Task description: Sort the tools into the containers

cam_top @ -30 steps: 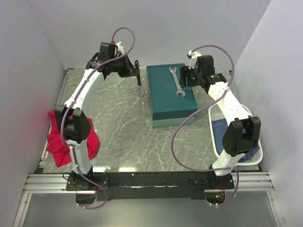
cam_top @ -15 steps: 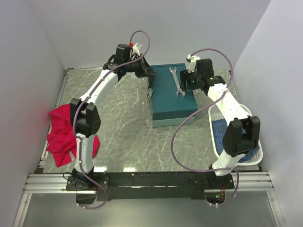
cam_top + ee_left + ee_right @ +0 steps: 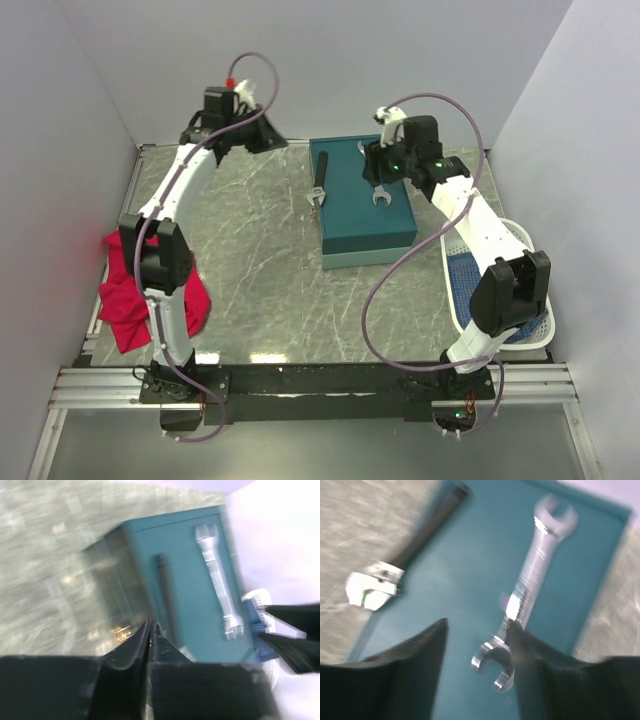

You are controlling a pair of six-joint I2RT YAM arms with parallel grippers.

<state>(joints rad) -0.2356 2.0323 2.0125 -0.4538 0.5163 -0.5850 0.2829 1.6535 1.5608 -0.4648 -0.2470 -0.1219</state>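
barely begun: silver wrench (image 3: 530, 575) and black-handled tool (image 3: 420, 535) atop closed teal box (image 3: 365, 215); left gripper (image 3: 150, 645) together, right gripper (image 3: 477, 625) apart.

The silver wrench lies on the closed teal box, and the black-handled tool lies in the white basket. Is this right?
Only the second part is wrong: the top external view shows the black-handled tool also on the teal box, at its left edge.

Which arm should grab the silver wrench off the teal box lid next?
Right. The right gripper hangs open directly over the silver wrench on the teal box; the left gripper sits off the box toward the back left.
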